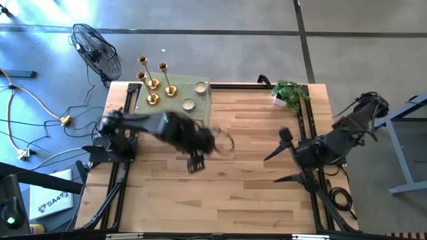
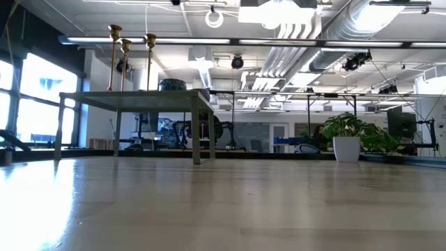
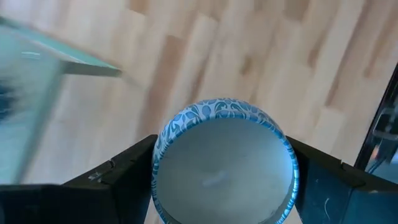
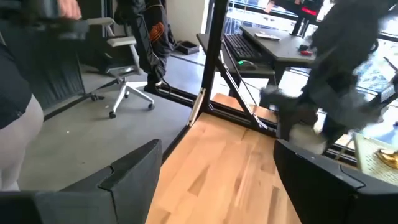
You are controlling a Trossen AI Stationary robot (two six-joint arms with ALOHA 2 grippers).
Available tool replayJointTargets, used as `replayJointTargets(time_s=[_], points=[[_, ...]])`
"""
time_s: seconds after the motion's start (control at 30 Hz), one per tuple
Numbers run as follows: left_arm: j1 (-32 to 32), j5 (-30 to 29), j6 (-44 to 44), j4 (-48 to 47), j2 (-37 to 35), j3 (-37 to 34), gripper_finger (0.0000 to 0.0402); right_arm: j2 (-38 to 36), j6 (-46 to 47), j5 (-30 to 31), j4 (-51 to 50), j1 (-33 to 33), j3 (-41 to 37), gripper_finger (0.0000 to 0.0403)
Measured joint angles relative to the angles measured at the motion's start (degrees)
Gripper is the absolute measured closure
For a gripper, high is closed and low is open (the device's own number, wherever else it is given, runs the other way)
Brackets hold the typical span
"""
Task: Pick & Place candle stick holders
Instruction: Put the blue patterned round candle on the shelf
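The wooden table [image 1: 253,167] fills most of the high view, light planks framed by dark rails. At its far left corner stands a small raised green stand [image 1: 175,100], seen in the low view as a thin-legged platform [image 2: 139,97] well above the tabletop. Over the table's left half reaches the left arm, its gripper [image 1: 197,159] blurred in the high view and hanging near the middle of the table, apart from the stand. In the left wrist view its dark fingers [image 3: 118,180] sit on either side of a round blue-and-white patterned tin [image 3: 224,165] with a pale inside, gripping it between them. The right arm waits at the table's right edge, its gripper [image 1: 283,157] spread wide and holding nothing; the right wrist view shows its two fingers [image 4: 130,168] parted over bare wood. A potted green plant [image 1: 290,93] stands at the far right corner. On the stand's far left part stand the three candle stick holders [image 1: 155,83], close together but apart: shiny gold-brass, each a round domed base with a thin upright stem and a small cup on top, of differing heights. In the low view their stems [image 2: 129,63] rise side by side above the platform. Two small round tins [image 1: 193,95] lie on the stand's right part, beside them.
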Motion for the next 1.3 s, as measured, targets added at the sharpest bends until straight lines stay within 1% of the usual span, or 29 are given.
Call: replayJointTargets(time_s=[0.2,0.3,0.47,0.6,0.7,0.8,0.97,1.07,1.17,1.23,1.3], points=[[10.58,0.19,0.65,-0.32,-5.27,0.12,0.0113,-4.11,0.15,3.89,-5.0,3.1,0.0,0.01],[15.42,0.33,0.69,-0.36,-7.01,0.12,0.0113,-5.85,0.22,4.41,-7.32,3.86,0.0,0.01],[22.31,0.53,1.31,-0.15,-7.27,-0.83,0.0113,-8.24,1.59,4.76,-11.03,4.11,0.0,0.01],[26.22,2.24,1.27,-0.21,-7.35,-4.13,0.0113,-9.3,2.36,6.79,-12.99,4.11,0.0,0.01],[27.31,3.72,1.26,-0.26,-8.55,-7.29,0.0113,-9.97,2.55,7.06,-13.77,4.11,0.0,0.01],[27.34,3.7,0.85,-0.21,-10.94,-10.69,0.0113,-10.09,2.55,7.14,-14.51,4.11,0.0,0.01],[27.34,3.25,-2.54,-0.21,-16.61,-16.95,0.0113,-9.96,2.27,7.29,-14.76,4.01,0.0,0.01],[27.34,2.09,-7.64,-0.26,-20.02,-21.34,0.0113,-9.98,2.12,9.23,-15.0,4.0,0.0,0.01],[27.34,2.07,-16.25,-0.11,-22.2,-25.96,0.0113,-10.22,1.3,11.05,-15.67,4.0,0.0,0.01],[27.34,3.01,-22.51,-0.35,-22.72,-28.53,0.0113,-10.47,0.57,11.87,-15.57,4.0,0.0,0.01],[27.34,3.44,-25.71,-0.2,-22.61,-30.57,0.0113,-10.71,-0.5,12.43,-15.57,4.0,0.0,0.01]])
